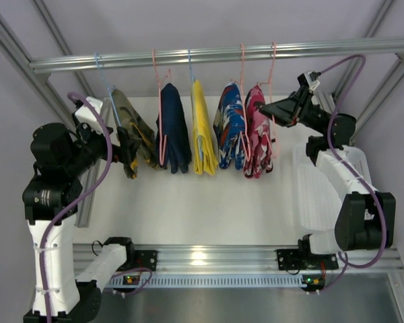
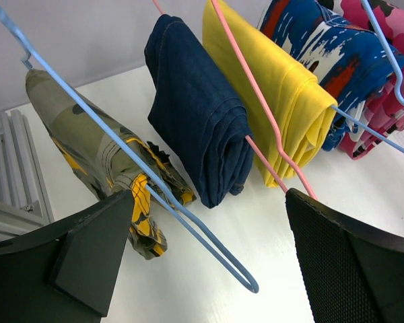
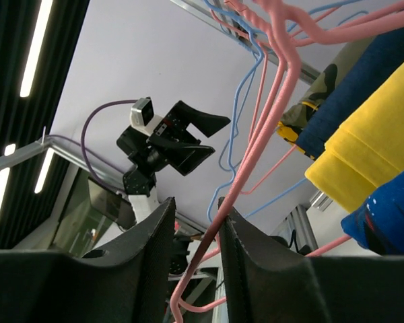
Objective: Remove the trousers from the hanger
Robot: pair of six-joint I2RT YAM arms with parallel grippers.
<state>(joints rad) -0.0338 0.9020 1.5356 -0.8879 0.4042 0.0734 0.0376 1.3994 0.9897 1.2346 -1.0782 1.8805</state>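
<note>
Left arm (image 1: 50, 192) and right arm (image 1: 360, 215): black joints, white links, a purple cable (image 1: 108, 149) along each

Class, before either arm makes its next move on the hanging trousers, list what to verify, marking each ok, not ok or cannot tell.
1. Left end effector open: ok.
2. Blue hanger wire between its fingers: ok.
3. Right end effector clamped on pink hanger: cannot tell; the wire runs through a narrow gap.
4. Red-pink trousers off hanger: not ok, draped over it.
5. Blue print trousers off hanger: not ok.
6. Hanger hooks on rail: ok.
</note>
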